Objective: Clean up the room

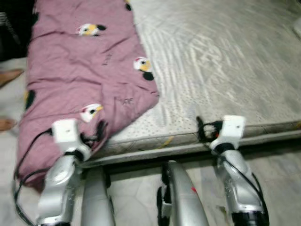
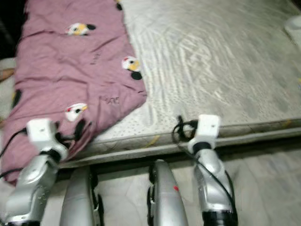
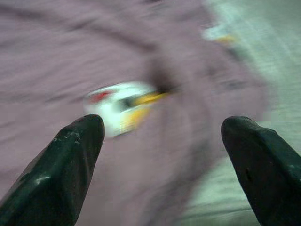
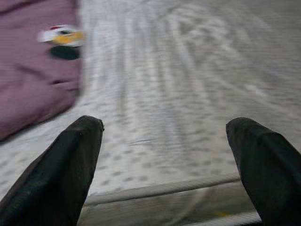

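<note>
A pink blanket [image 1: 80, 61] printed with cartoon ducks covers the left part of a grey patterned mattress [image 1: 221, 61] and hangs over its near left corner. My left gripper [image 3: 164, 155] is open just in front of the blanket's hanging edge, its fingers [image 3: 61, 165] spread wide with one duck print [image 3: 122, 106] between them. At the mattress's front edge my right gripper [image 4: 164, 160] is open with nothing between its fingers [image 4: 61, 165]. In the eye views the left wrist [image 1: 70, 136] is at the blanket's lower edge and the right wrist [image 1: 228, 132] at the mattress border.
The bed frame's dark edge [image 1: 263, 141] runs across in front of me, with pale tiled floor [image 1: 282, 179] below it. A person's bare feet [image 1: 9, 75] stand on the floor left of the bed. A pale object [image 2: 294, 26] lies at the mattress's far right.
</note>
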